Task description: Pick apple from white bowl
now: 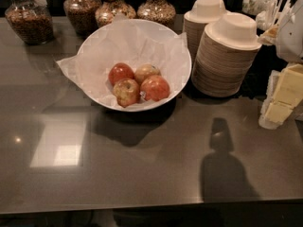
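Observation:
The white bowl stands at the back middle of the counter, lined with crinkled white paper. Several apples lie in it. The apple, the largest and mostly red-pink, lies at the front right of the group. A yellower apple touches it on the left, another yellowish one lies behind it, and a smaller deep-red one sits at the back left. My gripper, pale yellow, hangs at the right edge of the view, well to the right of the bowl and apart from it.
Two stacks of beige disposable bowls stand right of the white bowl, between it and my gripper. Several glass jars of nuts and grains line the back edge. The dark counter stretches toward the front edge.

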You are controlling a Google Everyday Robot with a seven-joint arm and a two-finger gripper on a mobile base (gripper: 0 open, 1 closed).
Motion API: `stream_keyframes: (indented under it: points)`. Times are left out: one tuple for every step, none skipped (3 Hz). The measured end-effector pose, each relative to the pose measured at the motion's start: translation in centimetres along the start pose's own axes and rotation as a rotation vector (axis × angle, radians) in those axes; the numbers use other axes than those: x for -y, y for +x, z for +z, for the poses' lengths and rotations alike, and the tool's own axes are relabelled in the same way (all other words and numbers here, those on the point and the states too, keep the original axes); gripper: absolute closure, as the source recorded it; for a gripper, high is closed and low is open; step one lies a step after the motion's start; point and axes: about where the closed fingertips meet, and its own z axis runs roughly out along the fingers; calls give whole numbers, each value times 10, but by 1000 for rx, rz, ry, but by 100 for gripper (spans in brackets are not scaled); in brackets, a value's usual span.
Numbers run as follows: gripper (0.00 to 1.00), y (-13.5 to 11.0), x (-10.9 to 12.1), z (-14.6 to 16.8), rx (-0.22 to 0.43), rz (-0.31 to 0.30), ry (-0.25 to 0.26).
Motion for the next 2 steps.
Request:
stream_keyframes:
  points:
    - [0,0,0,0,0,0,0]
    - [0,-11,4,-2,28,-7,13]
